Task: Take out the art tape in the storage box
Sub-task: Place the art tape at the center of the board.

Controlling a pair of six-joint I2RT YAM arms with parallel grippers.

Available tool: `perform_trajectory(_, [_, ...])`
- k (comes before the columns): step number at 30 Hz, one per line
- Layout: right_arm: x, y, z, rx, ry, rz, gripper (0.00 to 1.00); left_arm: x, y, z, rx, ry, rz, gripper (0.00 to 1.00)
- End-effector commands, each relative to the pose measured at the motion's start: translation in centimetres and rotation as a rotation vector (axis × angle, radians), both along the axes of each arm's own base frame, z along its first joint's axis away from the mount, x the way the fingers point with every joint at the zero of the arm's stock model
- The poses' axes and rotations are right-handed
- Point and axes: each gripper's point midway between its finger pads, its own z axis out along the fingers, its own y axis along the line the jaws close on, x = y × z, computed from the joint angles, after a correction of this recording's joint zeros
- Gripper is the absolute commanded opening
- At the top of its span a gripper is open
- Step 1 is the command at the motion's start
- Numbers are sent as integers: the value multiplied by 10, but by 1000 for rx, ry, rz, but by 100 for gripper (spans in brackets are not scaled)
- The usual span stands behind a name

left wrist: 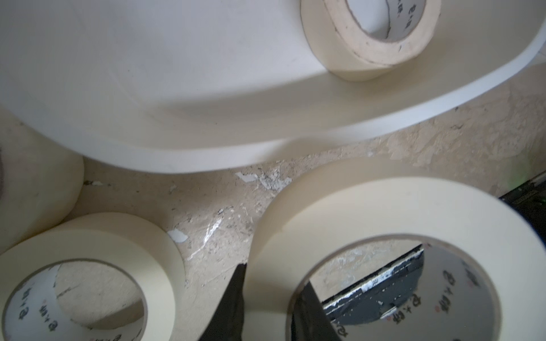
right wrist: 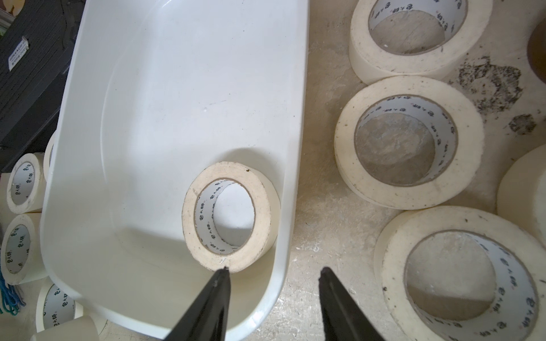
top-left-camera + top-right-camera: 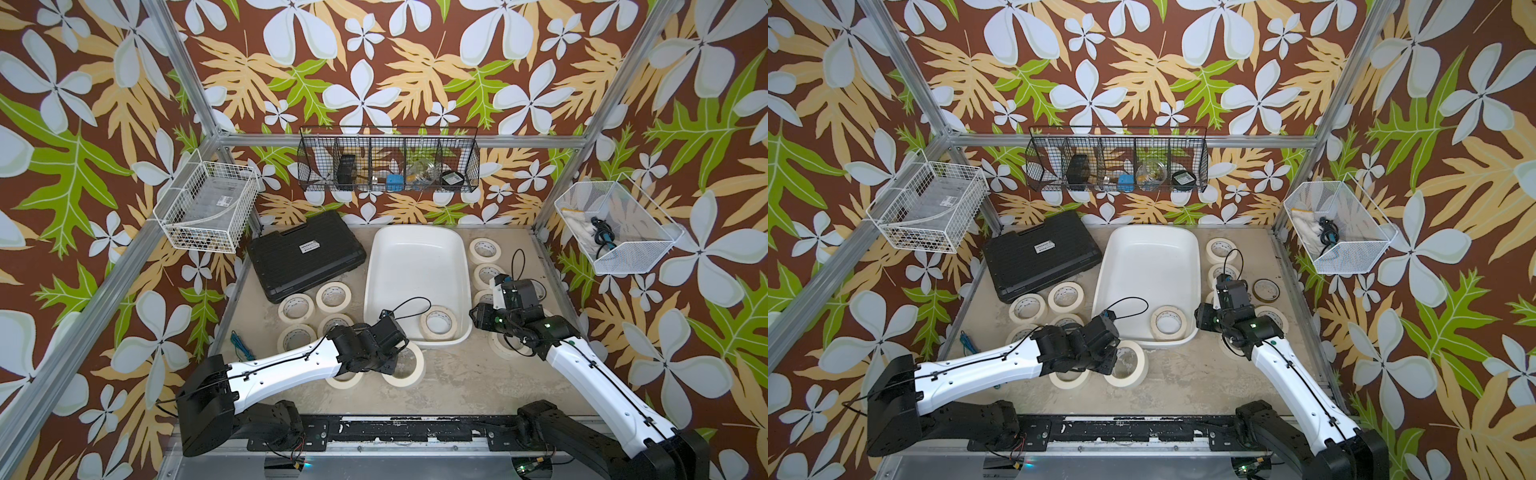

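Tape roll (image 2: 226,217), likely light and stiff, lies flat low-centre of frame in the storage box (image 2: 177,88). Your right gripper (image 2: 274,269) gapes empty beside it: pinch its wall. Your left gripper (image 1: 273,274) clamps another roll (image 1: 384,212) outside.

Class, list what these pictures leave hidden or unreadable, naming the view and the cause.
Tape roll beneath the right arm: in both top views the arm covers most of it.
Black case's label: print too small in both top views.
Black wire basket: mesh and distance obscure its contents.
Left gripper: hidden under its wrist in both top views; the left wrist view's edge cuts off its fingers, shut on the held tape roll.
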Motion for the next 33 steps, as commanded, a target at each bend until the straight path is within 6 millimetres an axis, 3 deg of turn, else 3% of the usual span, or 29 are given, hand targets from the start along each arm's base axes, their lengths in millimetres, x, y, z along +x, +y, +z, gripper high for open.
perform_trajectory(1, [3,2,3,13,-9,-7,52,-5,4,8,3,5,-1,8])
perform_trajectory(8, [4,3,4,18,-11,-9,52,-15,13,-15,52,25,3,8])
perform_trajectory(17, [4,9,9,26,-16,4,52,-3,27,-45,165,-13,46,7])
perform_trajectory(33, [4,13,8,27,-8,14,52,22,20,-61,205,-63,112,7])
